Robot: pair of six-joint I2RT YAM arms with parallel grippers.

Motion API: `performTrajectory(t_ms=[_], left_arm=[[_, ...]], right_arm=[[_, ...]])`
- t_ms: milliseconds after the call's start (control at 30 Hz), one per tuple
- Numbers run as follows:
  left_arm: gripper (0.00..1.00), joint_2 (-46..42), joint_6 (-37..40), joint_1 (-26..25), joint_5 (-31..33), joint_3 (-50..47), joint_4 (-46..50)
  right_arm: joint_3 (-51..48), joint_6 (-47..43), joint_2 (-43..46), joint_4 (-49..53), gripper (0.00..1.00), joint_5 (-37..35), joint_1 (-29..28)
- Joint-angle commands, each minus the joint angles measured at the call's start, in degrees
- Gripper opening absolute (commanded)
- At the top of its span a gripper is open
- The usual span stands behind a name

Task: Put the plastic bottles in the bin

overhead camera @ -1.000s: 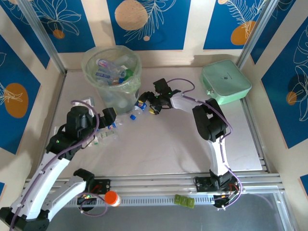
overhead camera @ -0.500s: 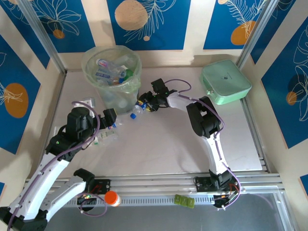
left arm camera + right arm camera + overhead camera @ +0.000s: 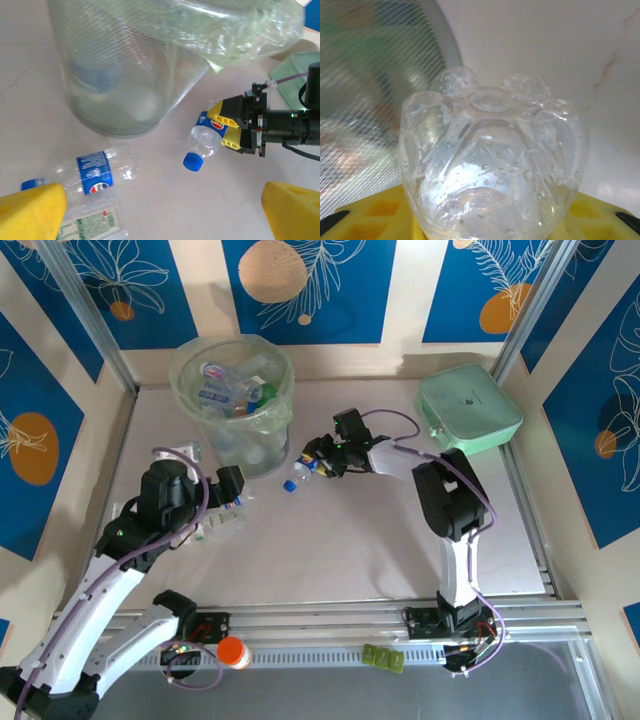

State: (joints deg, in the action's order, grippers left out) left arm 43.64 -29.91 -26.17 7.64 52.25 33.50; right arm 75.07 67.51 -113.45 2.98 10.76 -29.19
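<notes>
Right gripper (image 3: 227, 129) has backed off the tall pale-green translucent bin (image 3: 240, 445) at the table's (image 3: 350, 540) far-left corner, clamping a clear blue-capped plastic bottle (image 3: 204, 144); lift above the rim before releasing.

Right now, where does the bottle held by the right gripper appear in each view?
Top external: the bottle, centre, cap toward lower left.
Left wrist: right of centre, in the right gripper.
Right wrist: lower middle, its clear base facing the camera.
Landmark: the bin, left of the bottle everywhere.

Pepsi globe logo on bottle label (image 3: 95, 173)
</notes>
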Motion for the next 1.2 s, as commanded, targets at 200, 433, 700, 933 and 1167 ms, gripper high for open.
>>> performTrajectory(t_ms=[200,433,700,933,1167], left_arm=[[1.0,7.42,5.38,-0.87,-20.52,7.95,-1.04],[1.0,18.79,6.16,-5.97,-31.35,15.61,-1.5],[0.99,27.11,8.27,-13.04,-28.47,22.91,-1.9],[1.0,29.29,6.08,-15.18,-37.32,23.05,-10.22],[0.95,30.76,4.48,-16.58,-44.77,22.35,-16.83]], right_arm=[[-12.66,-7.3,22.5,-3.69,0.49,4.42,0.36],[-18.82,-13.64,39.78,-1.1,0.5,5.03,-0.08],[-19.53,-17.21,50.14,0.15,0.5,7.76,-0.52],[-20.15,-18.29,54.64,2.09,0.51,9.27,-0.79],[-21.01,-17.77,57.23,1.78,0.51,9.57,-0.52]])
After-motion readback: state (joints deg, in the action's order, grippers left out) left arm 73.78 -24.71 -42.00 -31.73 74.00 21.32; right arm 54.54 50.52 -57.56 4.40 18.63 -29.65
